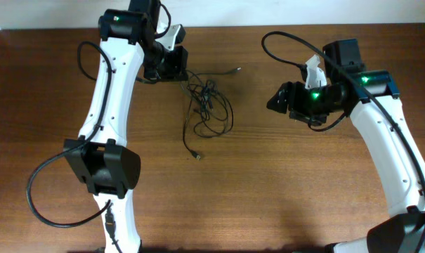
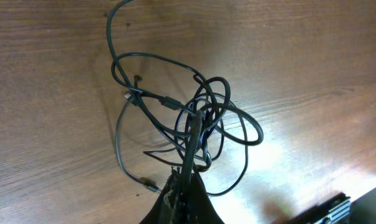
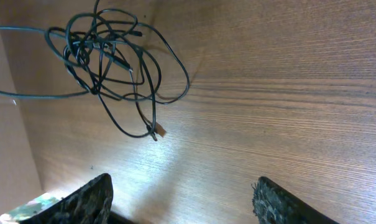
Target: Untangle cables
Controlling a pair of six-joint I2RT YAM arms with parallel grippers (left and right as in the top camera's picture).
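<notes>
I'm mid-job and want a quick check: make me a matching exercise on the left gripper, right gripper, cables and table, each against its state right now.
Things:
1. left gripper
2. right gripper
3. cables
4. table

States:
A. bare brown wood
B. open, holding nothing, off to one side of the tangle
C. shut on a strand of the tangle
D. knotted in a loose heap, two plug ends trailing out

Pairs: 1-C, 2-B, 3-D, 4-A
</notes>
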